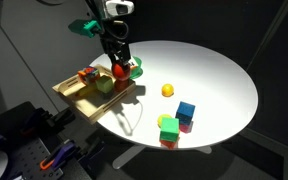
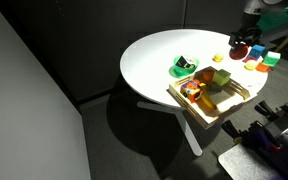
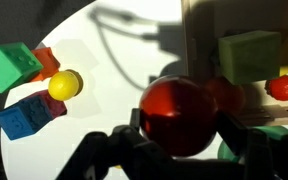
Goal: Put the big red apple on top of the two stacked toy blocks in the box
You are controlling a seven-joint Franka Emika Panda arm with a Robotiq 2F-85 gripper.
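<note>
— Where's the big red apple (image 3: 179,108)?

— Closest to the wrist camera, clamped in the gripper (image 3: 181,125). A dark finger presses on either side, so the pincer is closed on it.

— What's behind it?

— The white table (image 3: 124,50), with a yellow ball (image 3: 64,84) and a blue cube (image 3: 24,115) to one side. On the other side is the box (image 3: 190,40), with a green cube (image 3: 249,55) inside.

— And the two stacked toy blocks (image 1: 87,74)?

— They're in the box too. In an exterior view they're near the apple but apart from it.

— Any writing?

— There are marks on the blue cube, too blurred to read.
</note>
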